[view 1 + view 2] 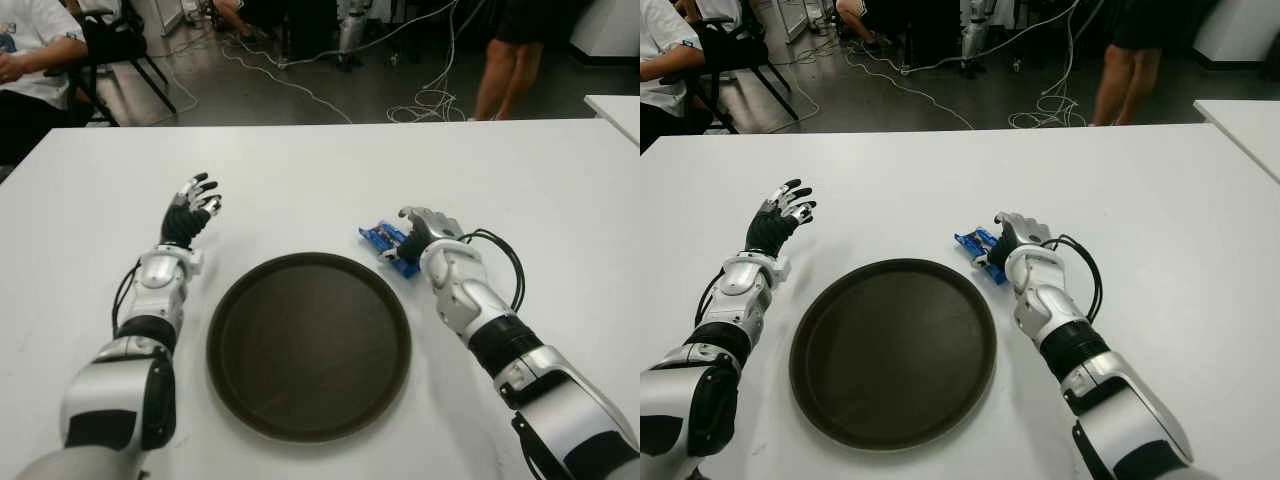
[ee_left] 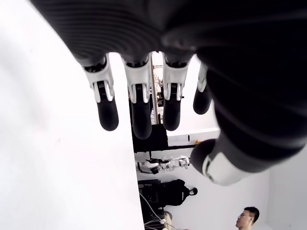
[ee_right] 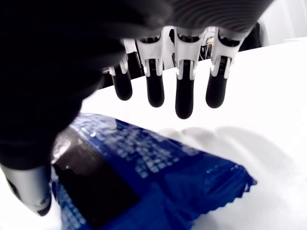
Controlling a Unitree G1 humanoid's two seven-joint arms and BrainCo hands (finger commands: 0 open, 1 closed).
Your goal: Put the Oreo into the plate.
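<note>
While my right hand (image 1: pixel 428 228) hovers with fingers (image 3: pixel 184 98) spread, the Oreo packet (image 3: pixel 158 177) lies beneath its palm, ungrasped, beside the plate (image 1: pixel 308 345). Left hand (image 1: pixel 192 205) open, idle.

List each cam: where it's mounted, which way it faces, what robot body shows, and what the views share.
Left eye view: on the head, facing forward and down at the white table; both arms, left hand, right hand, brown plate.
Right eye view: same head camera's other eye, same scene seen from slightly to the right.
Left wrist view: on the left wrist, looking along its open fingers over the table.
Right wrist view: on the right wrist, looking past open fingers at the blue Oreo pack.
Shared: Oreo pack in both eye views and the right wrist view.
</note>
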